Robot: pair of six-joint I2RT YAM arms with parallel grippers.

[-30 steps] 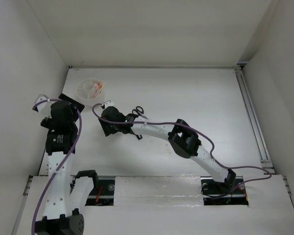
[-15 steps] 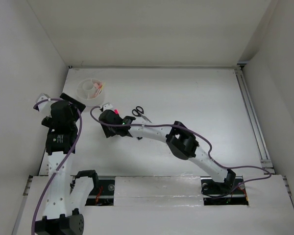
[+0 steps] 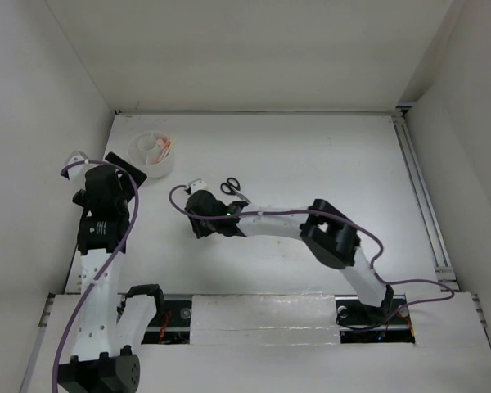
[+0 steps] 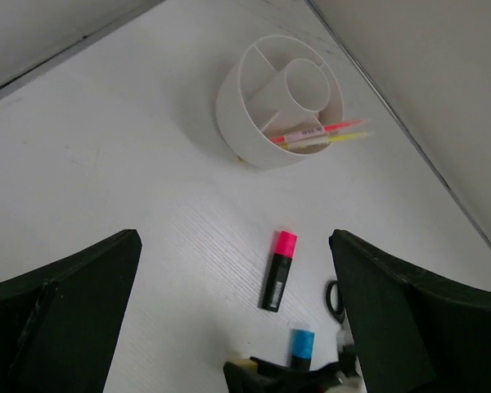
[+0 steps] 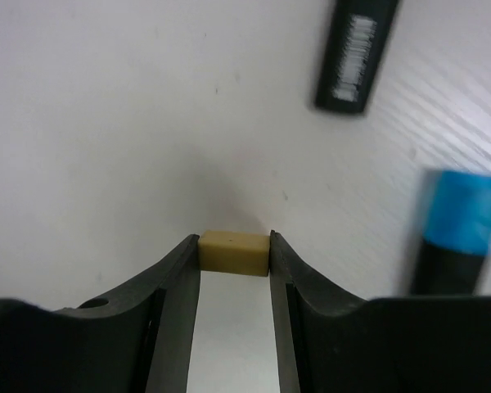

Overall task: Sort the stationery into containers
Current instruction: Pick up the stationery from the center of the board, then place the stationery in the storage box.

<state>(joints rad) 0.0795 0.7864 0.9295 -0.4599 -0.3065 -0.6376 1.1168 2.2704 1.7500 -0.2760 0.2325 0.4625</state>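
Right wrist view: a small beige rubber eraser [image 5: 233, 250], lifted just off the white table [image 5: 106, 123], is pinched by the very tips of the right gripper [image 5: 233, 257]. So shallow a hold could be lost in carrying, and the blue-capped black highlighter [image 5: 457, 237] just beside could be knocked. The left gripper [image 4: 237, 319] is held wide open near the round white plastic tub [image 4: 229, 106].

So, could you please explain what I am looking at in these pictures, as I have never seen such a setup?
These are two robot arms bolted to a white table. One picture looks down from above; the other two come from a camera on each wrist. The left end effector is open and empty, facing a round divided tub holding two thin pencils. A pink marker, a blue marker and scissors lie on the table. The right end effector pinches a small beige eraser.
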